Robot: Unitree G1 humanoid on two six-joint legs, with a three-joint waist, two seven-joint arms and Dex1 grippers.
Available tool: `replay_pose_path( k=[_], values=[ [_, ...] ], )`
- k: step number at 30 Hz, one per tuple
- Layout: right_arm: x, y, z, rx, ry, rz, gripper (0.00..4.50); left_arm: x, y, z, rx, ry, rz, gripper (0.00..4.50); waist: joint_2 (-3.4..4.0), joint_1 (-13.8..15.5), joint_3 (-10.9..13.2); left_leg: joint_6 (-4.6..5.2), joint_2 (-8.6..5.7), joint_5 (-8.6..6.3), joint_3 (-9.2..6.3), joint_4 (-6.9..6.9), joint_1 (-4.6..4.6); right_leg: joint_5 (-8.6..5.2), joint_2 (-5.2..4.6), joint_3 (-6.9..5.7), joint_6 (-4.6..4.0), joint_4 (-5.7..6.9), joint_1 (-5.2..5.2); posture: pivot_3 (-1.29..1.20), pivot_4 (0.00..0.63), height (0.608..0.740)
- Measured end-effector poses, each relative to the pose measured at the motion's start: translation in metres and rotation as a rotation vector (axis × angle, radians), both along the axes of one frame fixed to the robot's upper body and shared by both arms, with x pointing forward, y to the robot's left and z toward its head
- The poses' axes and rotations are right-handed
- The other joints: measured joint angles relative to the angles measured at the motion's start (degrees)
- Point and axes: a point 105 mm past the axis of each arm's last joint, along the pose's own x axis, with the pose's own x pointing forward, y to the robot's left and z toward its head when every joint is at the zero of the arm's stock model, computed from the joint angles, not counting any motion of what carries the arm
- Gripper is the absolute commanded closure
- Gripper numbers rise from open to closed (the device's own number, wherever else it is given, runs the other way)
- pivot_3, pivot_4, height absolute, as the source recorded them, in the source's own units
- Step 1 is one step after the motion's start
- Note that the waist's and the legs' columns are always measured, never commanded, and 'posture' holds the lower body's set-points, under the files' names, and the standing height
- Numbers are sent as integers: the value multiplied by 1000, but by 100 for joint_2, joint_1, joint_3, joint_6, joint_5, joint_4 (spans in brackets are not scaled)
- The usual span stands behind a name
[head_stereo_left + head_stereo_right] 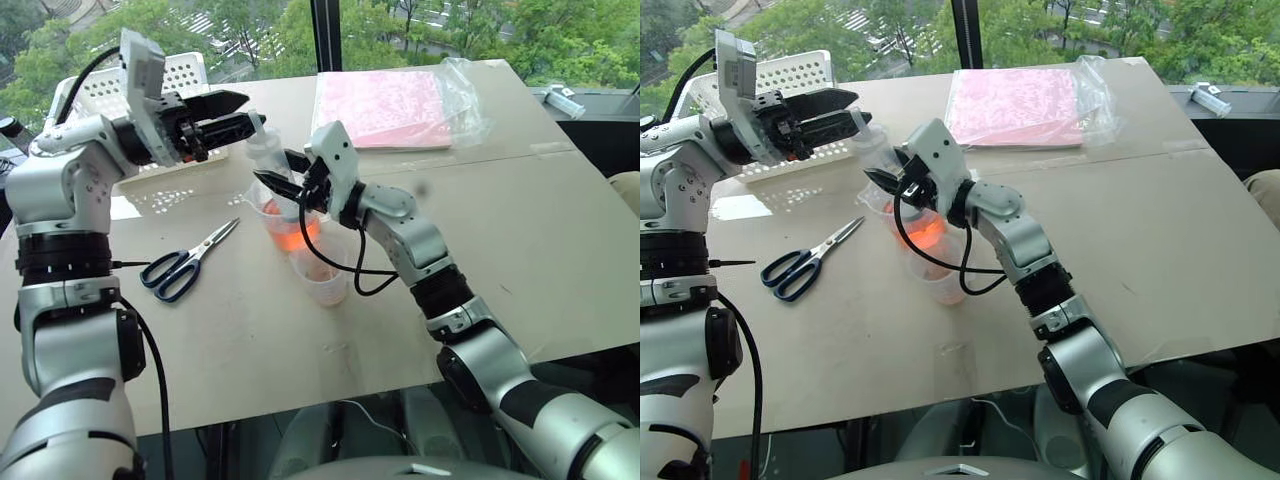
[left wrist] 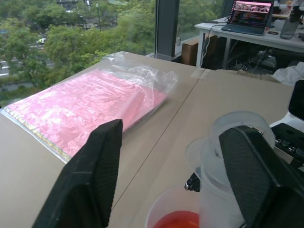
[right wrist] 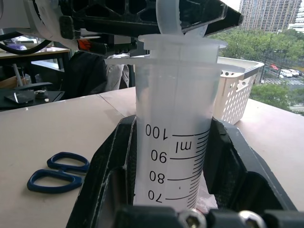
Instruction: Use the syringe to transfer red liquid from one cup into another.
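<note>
Tabletop (image 1: pixel 560 230): syringe (image 3: pixel 173 133) upright, clamped in right gripper (image 1: pixel 285 172); left gripper (image 1: pixel 235 112) half-open around plunger top.

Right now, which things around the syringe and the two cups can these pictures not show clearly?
- Syringe tip: left eye view, hidden behind the right hand; whether it is dipped in the red liquid is unclear.
- Plunger top: right wrist view, cut off by the upper edge and the left hand.
- Smaller cup: markings too faint to read; the dangling cable crosses it.
- Larger cup: left wrist view, cut off by the edge.
</note>
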Motion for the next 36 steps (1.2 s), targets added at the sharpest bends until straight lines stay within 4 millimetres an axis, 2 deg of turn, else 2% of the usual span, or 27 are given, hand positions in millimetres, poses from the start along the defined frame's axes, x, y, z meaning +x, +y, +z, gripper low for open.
replay_pose_path(
  k=[1, 4, 26, 36],
  values=[
    [1, -1, 0, 0, -1, -3, 3024, -1, -2, -1, 1, 2, -13, 3327, 0, -1, 0, 0, 0, 0, 0, 0, 0, 0, 0, 0, 0, 0, 0, 0, 150, 740],
    [4, -3, -1, 2, 3, -16, 3024, -2, -8, -3, 3, 12, -51, 4482, 0, 2, 0, 0, 0, 0, -1, 0, 0, 0, 0, -1, 0, 0, 0, 0, 150, 740],
    [11, -1, -5, -6, -20, -9, 3024, -3, -7, -6, -5, 40, -31, 4482, 0, -13, 0, -3, 0, 2, -1, 1, 0, 0, 1, 1, 0, 2, -1, 0, 150, 740],
    [14, -4, -2, 11, -21, -27, 3024, 4, -12, -2, -62, 45, -22, 4482, 0, -18, 0, -4, 0, 2, -1, 1, 0, 0, 1, 1, 0, 3, -1, 0, 150, 740]
  ],
)
